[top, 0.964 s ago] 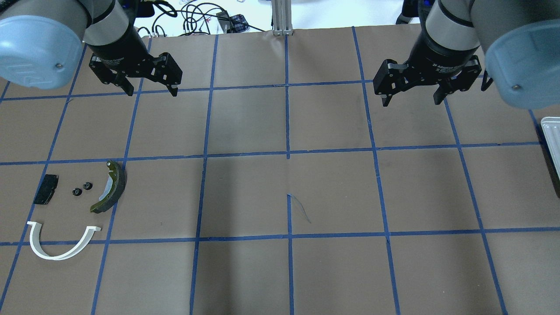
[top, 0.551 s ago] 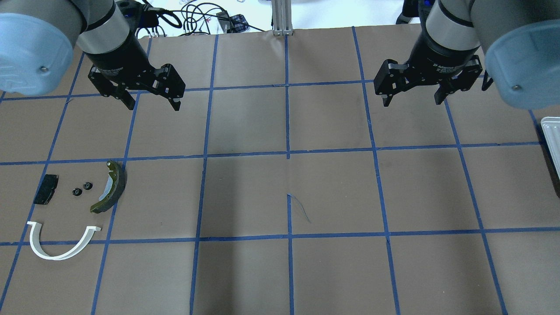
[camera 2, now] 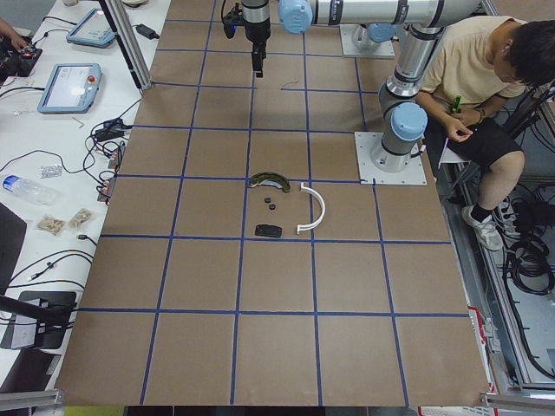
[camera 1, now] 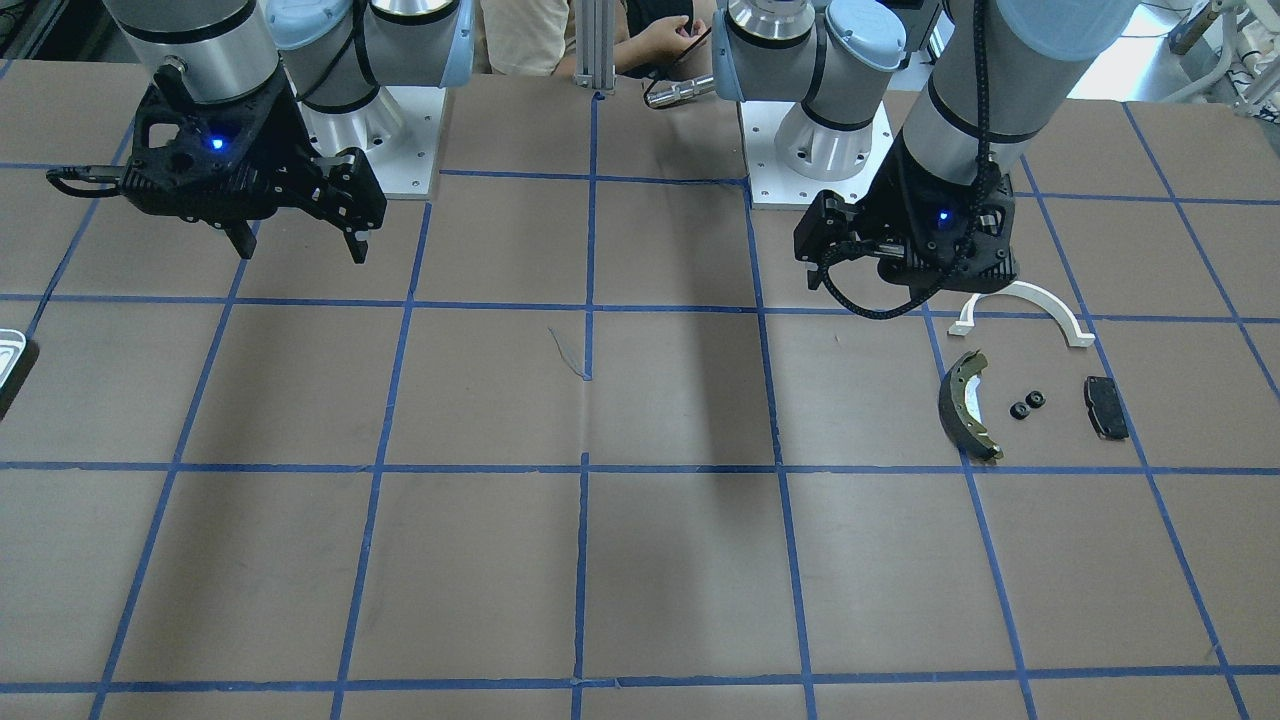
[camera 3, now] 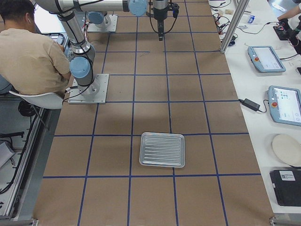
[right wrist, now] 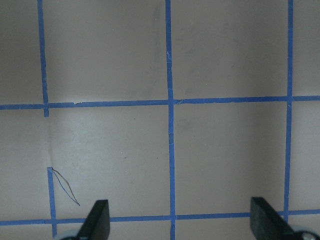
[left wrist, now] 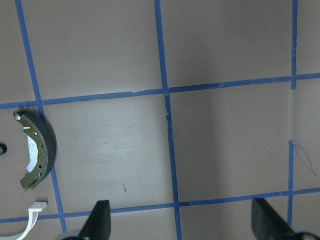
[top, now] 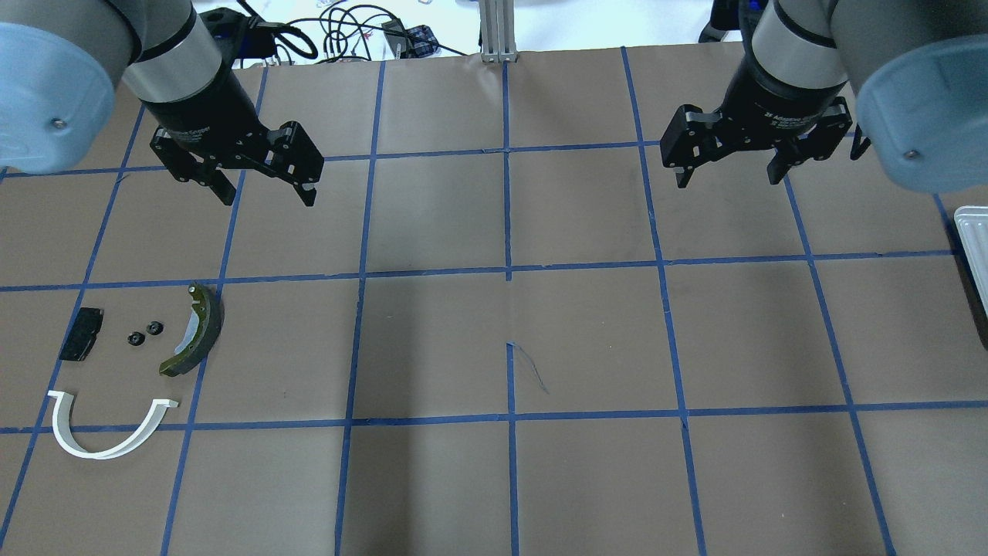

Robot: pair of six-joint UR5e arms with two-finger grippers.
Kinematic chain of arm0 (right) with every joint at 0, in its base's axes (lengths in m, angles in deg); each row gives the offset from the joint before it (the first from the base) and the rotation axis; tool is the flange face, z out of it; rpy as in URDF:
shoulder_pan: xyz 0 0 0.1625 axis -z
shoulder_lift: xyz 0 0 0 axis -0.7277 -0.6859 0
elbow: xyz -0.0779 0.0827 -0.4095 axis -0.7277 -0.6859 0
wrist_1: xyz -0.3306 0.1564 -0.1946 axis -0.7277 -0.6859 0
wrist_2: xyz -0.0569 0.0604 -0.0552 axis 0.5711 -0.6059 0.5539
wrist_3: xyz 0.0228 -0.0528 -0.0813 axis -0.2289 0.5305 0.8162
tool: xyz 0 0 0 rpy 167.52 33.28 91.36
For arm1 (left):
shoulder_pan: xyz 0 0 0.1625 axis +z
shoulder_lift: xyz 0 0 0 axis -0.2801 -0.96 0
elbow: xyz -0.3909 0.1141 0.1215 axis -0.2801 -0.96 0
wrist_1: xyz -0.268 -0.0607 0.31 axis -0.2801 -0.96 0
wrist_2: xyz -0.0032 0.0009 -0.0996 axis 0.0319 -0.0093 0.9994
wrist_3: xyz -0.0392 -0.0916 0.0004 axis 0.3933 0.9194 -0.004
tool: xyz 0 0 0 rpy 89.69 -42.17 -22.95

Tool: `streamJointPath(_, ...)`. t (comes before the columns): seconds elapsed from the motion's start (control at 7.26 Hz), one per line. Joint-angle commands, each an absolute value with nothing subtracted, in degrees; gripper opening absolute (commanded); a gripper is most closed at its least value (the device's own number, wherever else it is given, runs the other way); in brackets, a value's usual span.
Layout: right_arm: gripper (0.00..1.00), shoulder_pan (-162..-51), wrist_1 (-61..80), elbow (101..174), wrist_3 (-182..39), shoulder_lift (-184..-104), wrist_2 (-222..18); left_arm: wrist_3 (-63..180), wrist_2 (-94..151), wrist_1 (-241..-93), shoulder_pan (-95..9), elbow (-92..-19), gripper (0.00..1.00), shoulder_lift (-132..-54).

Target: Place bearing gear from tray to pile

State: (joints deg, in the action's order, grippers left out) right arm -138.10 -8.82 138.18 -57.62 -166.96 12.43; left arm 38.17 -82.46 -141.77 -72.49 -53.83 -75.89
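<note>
The pile lies at the table's left: a white arch strip [top: 108, 440], an olive brake shoe [top: 197, 330], a black pad [top: 81, 333] and two small black bearing gears [top: 136, 338] [top: 153, 328] between pad and shoe. My left gripper [top: 269, 201] is open and empty, in the air beyond the pile. Its wrist view shows the brake shoe [left wrist: 37, 150] and the arch's end [left wrist: 31, 220] at the left edge. My right gripper [top: 725, 182] is open and empty over the table's far right. The tray [top: 974, 247] is a sliver at the right edge; the exterior right view shows the tray [camera 3: 162, 149] empty.
Brown paper with a blue tape grid covers the table [top: 509, 324]. A small pen scribble [top: 529, 367] marks its middle. Cables [top: 340, 35] lie beyond the far edge. A seated person [camera 2: 473, 78] is beside the robot bases.
My left gripper has moved nearer, toward the pile's side of the table, still open. My right gripper has barely moved. The parts on the table are unchanged.
</note>
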Motion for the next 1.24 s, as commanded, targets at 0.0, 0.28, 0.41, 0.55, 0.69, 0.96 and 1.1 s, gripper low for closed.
streamJointPath(0.0,1.0,-138.1,-8.8,138.2,-57.6,-167.0,12.4,38.2,-82.6,-141.9,-72.4,-54.0,1.0,-75.5)
streamJointPath(0.28,1.0,-138.1,-8.7,138.2,-57.6,-167.0,12.5,38.2,-82.6,-141.9,-72.3,-54.0,1.0,-75.3)
streamJointPath(0.41,1.0,-138.1,-8.7,138.2,-57.6,-167.0,12.5,38.1,-82.6,-141.9,-72.3,-54.0,1.0,-75.2)
streamJointPath(0.55,1.0,-138.1,-8.7,138.2,-57.6,-167.1,12.5,38.2,-82.6,-142.0,-72.4,-54.2,1.0,-75.3)
streamJointPath(0.69,1.0,-138.1,-8.7,138.2,-57.6,-167.1,12.5,38.2,-82.4,-141.7,-72.4,-55.0,1.0,-75.1)
streamJointPath(0.96,1.0,-138.1,-8.7,138.3,-57.6,-167.1,12.5,38.2,-82.6,-140.9,-72.4,-55.9,1.0,-74.7)
streamJointPath(1.1,1.0,-138.1,-8.7,138.3,-57.6,-167.1,12.5,38.2,-82.5,-140.8,-72.4,-55.9,1.0,-74.7)
